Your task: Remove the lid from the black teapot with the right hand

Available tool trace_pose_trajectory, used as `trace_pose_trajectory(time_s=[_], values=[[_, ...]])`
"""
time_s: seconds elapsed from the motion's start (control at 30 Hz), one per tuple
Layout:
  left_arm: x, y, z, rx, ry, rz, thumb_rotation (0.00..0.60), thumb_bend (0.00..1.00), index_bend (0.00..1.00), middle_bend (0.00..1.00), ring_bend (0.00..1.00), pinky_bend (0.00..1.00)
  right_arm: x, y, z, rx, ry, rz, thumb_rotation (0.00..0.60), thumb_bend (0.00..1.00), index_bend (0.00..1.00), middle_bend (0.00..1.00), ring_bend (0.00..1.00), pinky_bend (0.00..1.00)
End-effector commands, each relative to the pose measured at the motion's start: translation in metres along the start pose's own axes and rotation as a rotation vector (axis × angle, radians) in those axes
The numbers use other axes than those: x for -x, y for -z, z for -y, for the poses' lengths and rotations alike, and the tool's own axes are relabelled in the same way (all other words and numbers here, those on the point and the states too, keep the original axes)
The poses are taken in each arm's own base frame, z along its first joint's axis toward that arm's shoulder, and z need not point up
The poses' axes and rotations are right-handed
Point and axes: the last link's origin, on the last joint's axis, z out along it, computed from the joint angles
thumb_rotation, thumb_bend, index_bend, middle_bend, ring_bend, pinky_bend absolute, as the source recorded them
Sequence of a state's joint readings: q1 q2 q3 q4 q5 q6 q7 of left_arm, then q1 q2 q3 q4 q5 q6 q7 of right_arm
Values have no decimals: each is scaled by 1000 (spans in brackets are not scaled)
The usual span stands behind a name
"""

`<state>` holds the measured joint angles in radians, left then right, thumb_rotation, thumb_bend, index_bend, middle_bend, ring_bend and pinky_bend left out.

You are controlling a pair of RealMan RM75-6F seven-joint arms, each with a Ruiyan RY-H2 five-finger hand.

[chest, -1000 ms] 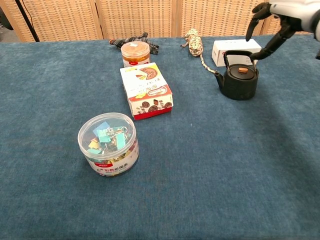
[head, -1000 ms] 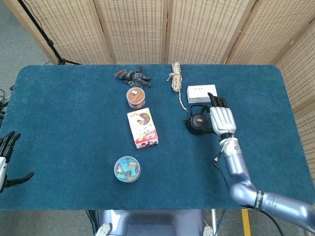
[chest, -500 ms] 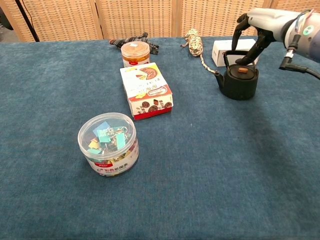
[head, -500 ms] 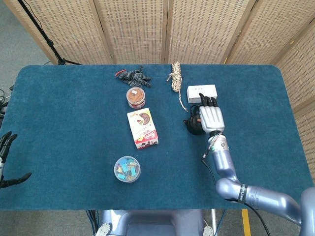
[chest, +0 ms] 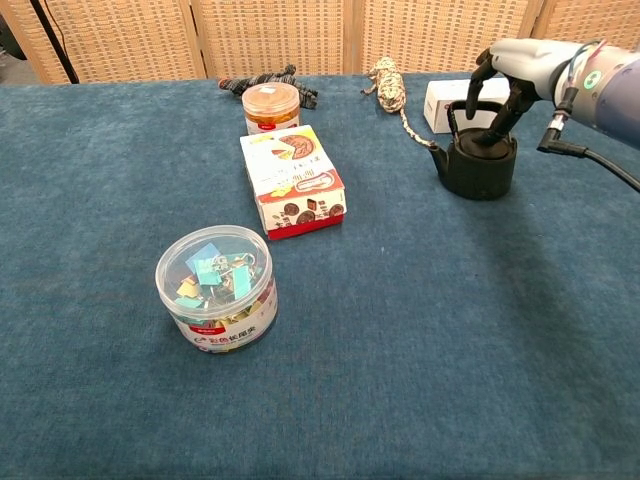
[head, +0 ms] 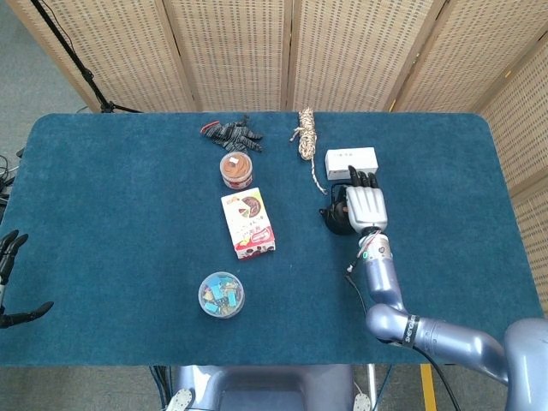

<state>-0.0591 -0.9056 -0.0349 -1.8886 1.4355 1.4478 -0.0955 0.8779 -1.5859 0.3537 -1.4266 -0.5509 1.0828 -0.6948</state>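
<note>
The black teapot (chest: 478, 158) is standing on the blue counter (chest: 420, 330), just in front of a white box (chest: 445, 100) and well right of the snack carton (chest: 293, 180); its lid is sitting under the arched handle, partly hidden by the hand in both views. The right hand (chest: 505, 80) is arching over the pot, fingers curled downward and reaching to the lid area (whether they are actually pinching the knob I cannot tell). To do this well, I judge the fingertips should be closing squarely on the knob beneath the handle, then lifting straight up without dragging the pot; the left hand (head: 10, 278) is idling at the counter's edge, fingers spread, holding nothing.
</note>
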Motion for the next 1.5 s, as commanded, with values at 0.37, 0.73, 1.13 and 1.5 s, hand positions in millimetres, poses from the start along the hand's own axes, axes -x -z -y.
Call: trace_pose_trajectory(time_s=[0.37, 0.73, 1.13, 1.5], values=[[-1, 0, 2, -8, 14, 5, 600, 62, 0, 0, 0, 0, 10, -11, -11, 45, 6, 46, 600, 332, 447, 0, 0, 0], [-1, -1, 1, -6, 15, 8, 600, 63, 0, 0, 0, 0, 3, -16, -17, 71, -11, 65, 600, 336, 466, 0, 0, 0], [1, 0, 1, -6, 9, 3, 600, 63, 0, 0, 0, 0, 2, -20, -14, 88, 2, 96, 600, 337, 484, 0, 0, 0], [1, 0, 0, -5, 8, 1, 600, 63, 0, 0, 0, 0, 2, -21, -4, 88, 3, 103, 600, 338, 490, 0, 0, 0]])
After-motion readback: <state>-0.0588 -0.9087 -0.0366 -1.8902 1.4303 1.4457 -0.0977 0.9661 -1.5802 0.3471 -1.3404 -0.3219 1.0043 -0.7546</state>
